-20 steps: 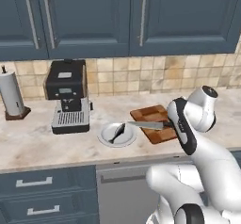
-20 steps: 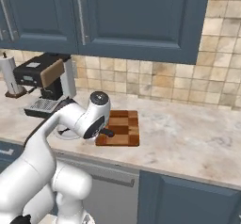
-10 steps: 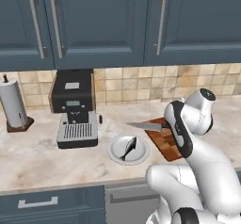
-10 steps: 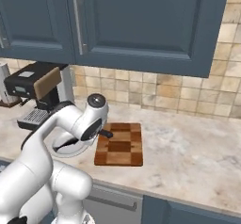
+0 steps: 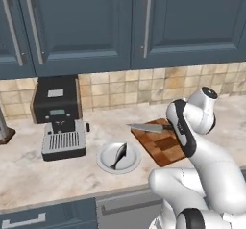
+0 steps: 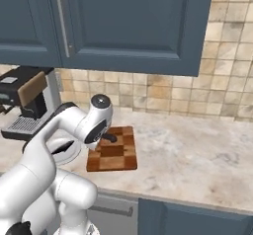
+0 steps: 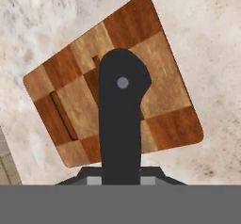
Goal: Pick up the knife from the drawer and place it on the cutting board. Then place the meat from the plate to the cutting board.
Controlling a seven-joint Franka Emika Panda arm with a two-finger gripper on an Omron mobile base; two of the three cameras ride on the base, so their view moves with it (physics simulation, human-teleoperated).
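Knife point(image 5: 148, 126) in gripper point(image 7: 120, 178) over cutting board point(image 5: 163, 144); plate point(image 5: 106, 159) w/ meat point(image 5: 119, 155) beside.

Legible text, labels, brands, numbers, signs: none. The coffee machine point(image 5: 58, 119) is showing a small pale panel on top, too blurred for reading.

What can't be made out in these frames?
- Gripper fingers: hand view, covered by the knife handle and cut by the bottom band.
- Knife blade tip height over the cutting board: left base view, no clear shadow.
- Plate and meat: right base view, partly behind the arm.
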